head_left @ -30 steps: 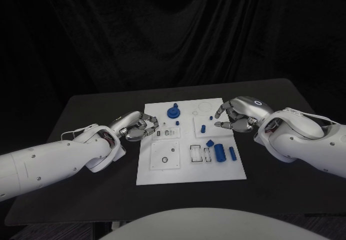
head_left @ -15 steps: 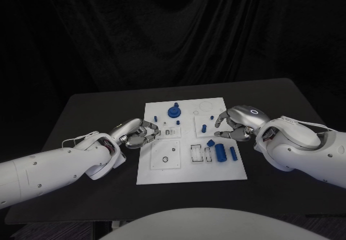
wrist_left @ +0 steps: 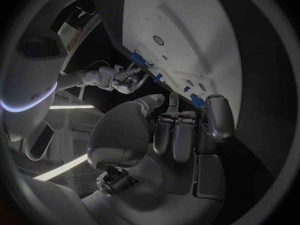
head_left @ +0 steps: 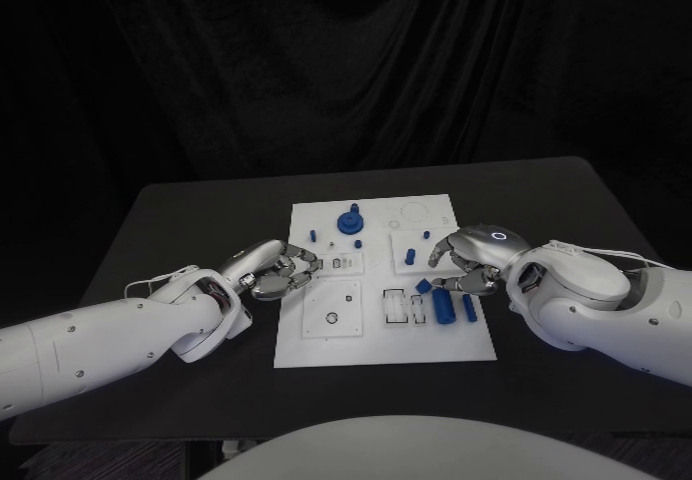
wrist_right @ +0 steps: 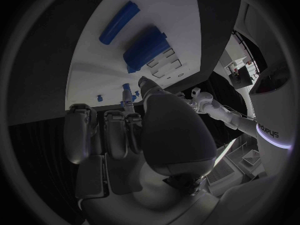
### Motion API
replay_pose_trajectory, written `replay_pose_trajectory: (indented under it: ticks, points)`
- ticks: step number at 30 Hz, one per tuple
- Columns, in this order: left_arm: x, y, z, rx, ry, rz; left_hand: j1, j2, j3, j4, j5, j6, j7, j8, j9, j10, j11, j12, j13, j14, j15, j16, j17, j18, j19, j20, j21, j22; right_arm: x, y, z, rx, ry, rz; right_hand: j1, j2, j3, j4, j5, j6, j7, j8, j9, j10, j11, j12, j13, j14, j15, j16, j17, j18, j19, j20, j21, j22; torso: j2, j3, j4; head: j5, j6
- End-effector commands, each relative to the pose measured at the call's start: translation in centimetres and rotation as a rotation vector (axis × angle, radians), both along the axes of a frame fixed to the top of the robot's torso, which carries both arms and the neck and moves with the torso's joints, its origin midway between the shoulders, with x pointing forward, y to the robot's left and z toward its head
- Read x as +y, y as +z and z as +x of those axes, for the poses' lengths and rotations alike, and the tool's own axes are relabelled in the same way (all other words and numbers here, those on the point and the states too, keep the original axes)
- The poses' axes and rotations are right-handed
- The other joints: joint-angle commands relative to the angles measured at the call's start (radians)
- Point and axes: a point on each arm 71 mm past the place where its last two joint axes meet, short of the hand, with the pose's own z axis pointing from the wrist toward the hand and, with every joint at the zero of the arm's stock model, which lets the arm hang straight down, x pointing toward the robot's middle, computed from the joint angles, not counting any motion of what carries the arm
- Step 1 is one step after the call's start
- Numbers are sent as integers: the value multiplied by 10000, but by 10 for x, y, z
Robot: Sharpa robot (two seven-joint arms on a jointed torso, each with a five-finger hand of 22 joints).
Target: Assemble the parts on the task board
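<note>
The task board (head_left: 378, 342), a white plate, lies in the middle of the black table (head_left: 173, 215). We see several blue parts on it: a round knobbed part (head_left: 349, 222) standing near the far edge, a small peg (head_left: 410, 257) upright in the right-centre panel, a short thick cylinder (head_left: 441, 305) lying in the near right section, and a slimmer rod (head_left: 469, 307) lying just beside it. Rectangular slots (head_left: 392, 306) sit beside the cylinder; we cannot tell whether anything is in them.

The left hand (head_left: 277, 268) rests over the board's left edge, fingers curled in; we see nothing held in it.

The right hand (head_left: 469, 262) hovers over the board's right side, near the peg and above the cylinder. Its fingers (wrist_right: 106, 135) are curled toward the thumb; we cannot tell whether it grasps a part.
</note>
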Motion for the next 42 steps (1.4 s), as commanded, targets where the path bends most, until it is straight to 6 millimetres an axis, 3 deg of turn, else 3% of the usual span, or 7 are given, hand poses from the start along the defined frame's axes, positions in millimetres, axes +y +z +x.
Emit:
replay_pose_trajectory:
  ticks: [1,8,18,24,33,37,42]
  points:
    - [-2,2,-1,-181,-118,-159,97,-15,-44,41,44,99,5,47,-22,1042,91,26,2625,1038,80,26,2633,14,-9,66,67,20,1,-5,0,257,-121,-632,161,10,39,-110,161,-73,-3,-134,-25,1050,-56,26,2632,898,-52,64,1963,-177,526,-46,-28,2159,-27,-3,-6,22,-2]
    - [-1,0,-1,-155,-108,-134,97,-15,-44,41,44,99,5,47,-22,1042,91,26,2625,1038,80,26,2633,14,-9,66,67,20,8,-6,0,202,58,-821,196,-4,77,-194,384,-158,-19,-352,-75,1050,-110,26,2632,897,-95,66,1963,-170,509,-79,-40,2151,-32,-5,-15,40,-2]
    - [-1,-3,-2,-79,-110,-112,108,-5,-45,50,63,137,4,52,-52,1042,96,26,2625,1038,85,26,2633,16,-11,72,62,20,21,-8,-3,471,270,-1167,348,-39,379,-500,1483,-52,-40,-735,-122,1050,-155,26,2632,908,-140,108,2011,-170,487,-131,-18,2147,-37,-20,-25,124,-2]
    - [-2,-3,-2,-37,-133,-111,108,-5,-45,50,63,137,4,52,-52,1042,96,26,2625,1038,85,26,2633,16,-11,72,62,20,28,-3,-8,630,471,-1871,379,-83,489,-619,1680,18,-70,-809,-120,1050,-180,26,2632,947,-156,231,2177,-218,562,-142,200,2212,-23,-47,40,179,-2]
    - [-4,-5,-1,-4,-191,-104,115,1,-47,54,70,162,2,57,-70,1042,97,26,2625,1038,87,26,2633,12,3,76,80,39,41,10,-10,797,747,-2746,-40,-102,451,-690,482,275,-109,-947,-25,1050,-204,26,2632,934,-181,195,2105,-271,647,-166,462,2281,-14,-67,12,403,-2]
    - [-6,-5,0,33,-189,-180,118,4,-47,56,73,171,1,58,-77,1042,97,26,2625,1038,87,26,2633,9,11,77,91,49,43,9,-8,868,801,-2943,-49,-101,432,-732,294,257,-136,-994,-13,1050,-225,26,2632,924,-193,163,2053,-280,660,-175,503,2292,-12,-43,-4,534,-2]
    - [-6,-6,2,306,32,-603,177,14,-35,44,105,236,-14,64,-135,1042,91,26,2625,1038,86,26,2633,0,44,82,131,92,46,9,-5,700,905,-3184,98,-69,491,-912,430,71,-173,-1153,-27,1050,-257,26,2632,926,-220,169,2055,-283,662,-195,525,2296,-17,-36,4,551,-2]
